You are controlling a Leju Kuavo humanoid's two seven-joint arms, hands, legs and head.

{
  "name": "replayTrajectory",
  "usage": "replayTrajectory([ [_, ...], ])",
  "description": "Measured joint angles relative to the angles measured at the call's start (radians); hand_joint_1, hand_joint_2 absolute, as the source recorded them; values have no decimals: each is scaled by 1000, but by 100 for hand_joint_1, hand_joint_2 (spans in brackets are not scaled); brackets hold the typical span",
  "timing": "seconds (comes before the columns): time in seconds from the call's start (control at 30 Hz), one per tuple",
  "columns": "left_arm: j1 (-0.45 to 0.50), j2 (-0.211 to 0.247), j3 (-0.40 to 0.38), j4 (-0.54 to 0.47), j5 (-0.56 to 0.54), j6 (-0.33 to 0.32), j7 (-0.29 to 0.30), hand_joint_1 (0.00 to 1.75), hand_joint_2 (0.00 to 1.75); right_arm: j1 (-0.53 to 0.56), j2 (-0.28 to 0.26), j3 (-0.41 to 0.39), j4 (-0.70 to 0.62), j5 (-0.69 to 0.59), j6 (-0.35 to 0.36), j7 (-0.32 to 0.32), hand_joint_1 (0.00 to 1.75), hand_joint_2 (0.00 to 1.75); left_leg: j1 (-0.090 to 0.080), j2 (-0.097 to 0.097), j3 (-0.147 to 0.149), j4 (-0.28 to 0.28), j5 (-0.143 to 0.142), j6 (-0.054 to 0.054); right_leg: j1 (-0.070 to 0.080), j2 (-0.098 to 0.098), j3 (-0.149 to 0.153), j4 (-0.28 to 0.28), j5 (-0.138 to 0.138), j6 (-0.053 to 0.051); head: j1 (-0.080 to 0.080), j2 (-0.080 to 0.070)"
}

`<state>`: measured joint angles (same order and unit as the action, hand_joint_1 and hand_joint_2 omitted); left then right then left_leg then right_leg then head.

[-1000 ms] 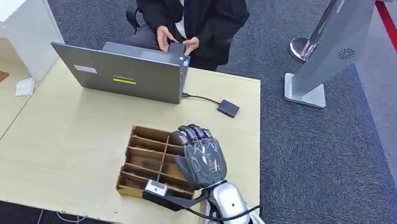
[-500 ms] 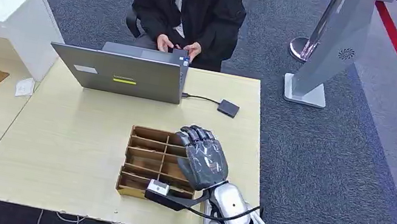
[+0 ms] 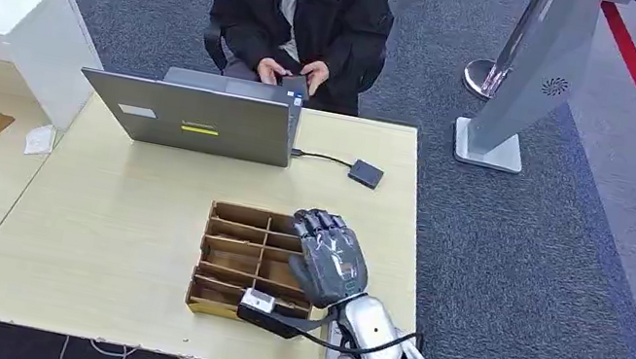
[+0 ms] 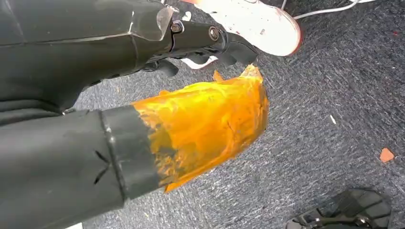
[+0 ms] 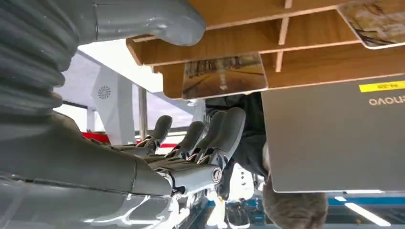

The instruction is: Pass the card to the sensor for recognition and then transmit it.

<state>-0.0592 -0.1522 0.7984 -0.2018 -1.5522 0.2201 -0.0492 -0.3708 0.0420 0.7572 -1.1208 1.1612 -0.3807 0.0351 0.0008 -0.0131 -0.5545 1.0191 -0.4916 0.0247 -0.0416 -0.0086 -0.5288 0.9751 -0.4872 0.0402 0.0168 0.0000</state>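
The robot's right hand (image 3: 327, 258) hangs over the right side of a brown cardboard tray (image 3: 230, 261) with little slots. The tray sits on a pale wooden table (image 3: 117, 233). The fingers (image 5: 224, 133) are spread apart and a bit bent, and nothing is in them. The thumb (image 5: 153, 21) reaches over the tray wall.

From the camera at the right wrist, a card (image 5: 224, 76) stands leaning in one slot, just past the fingertips. It has a picture on it and looks shiny. A second card (image 5: 377, 21) leans in another slot further along. I guess the first card is the one to pick up.

The card looks thin, light and stiff. I think it is slippery too, but its top edge is free to grasp. The best spot to take it is by its edges, pinched between thumb and a finger.

At 1 o'clock from the tray, near the back of the table, lies a small dark box on a cable (image 3: 365, 173). That may be the sensor. At 11 o'clock stands a grey laptop (image 3: 192, 118), and a person in a dark jacket (image 3: 300, 8) sits behind it.

I cannot tell how the left hand is held.
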Motion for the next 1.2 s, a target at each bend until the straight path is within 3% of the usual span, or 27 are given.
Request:
replayTrajectory([
  [0.3,0,0,0,0,0,-3,0,0,0,-1,0,0,14,-1,0,0,72,175,0,0,0,0,0,0,0,0,0,0,0,0,0,0],
  [0.33,0,0,0,0,0,-5,0,0,0,-1,0,0,16,-1,0,0,84,175,0,0,0,0,0,0,0,0,0,0,0,0,0,0],
  [0.37,0,0,0,0,0,-5,0,0,0,-1,0,0,16,-1,1,0,86,175,0,0,0,0,0,0,0,0,0,0,0,0,0,0],
  [0.43,0,0,0,0,-1,-6,2,0,0,-1,0,0,17,-1,3,0,120,175,0,0,0,0,0,0,0,0,0,0,0,0,0,0],
  [0.47,0,0,0,0,-1,-7,2,0,0,-1,0,0,17,-2,3,0,120,175,0,0,0,0,0,0,0,0,0,0,0,0,0,0],
  [0.5,0,0,0,0,-1,-8,2,0,0,-2,0,0,17,-2,3,0,133,175,0,0,0,0,0,0,0,0,0,0,0,0,0,0],
  [0.83,-1,0,0,0,-1,-8,2,0,0,-15,8,-2,22,-2,5,3,150,175,0,0,0,0,0,0,0,0,0,0,0,0,0,0],
  [1.0,-1,0,0,0,-1,-8,3,0,0,-16,13,-2,22,-3,6,3,147,175,0,0,0,0,0,0,0,0,0,0,0,0,0,0],
  [1.2,-1,0,0,0,-1,-8,3,0,0,-17,14,-2,23,-6,1,-5,175,175,0,0,0,0,0,0,0,0,0,0,0,0,0,0],
])
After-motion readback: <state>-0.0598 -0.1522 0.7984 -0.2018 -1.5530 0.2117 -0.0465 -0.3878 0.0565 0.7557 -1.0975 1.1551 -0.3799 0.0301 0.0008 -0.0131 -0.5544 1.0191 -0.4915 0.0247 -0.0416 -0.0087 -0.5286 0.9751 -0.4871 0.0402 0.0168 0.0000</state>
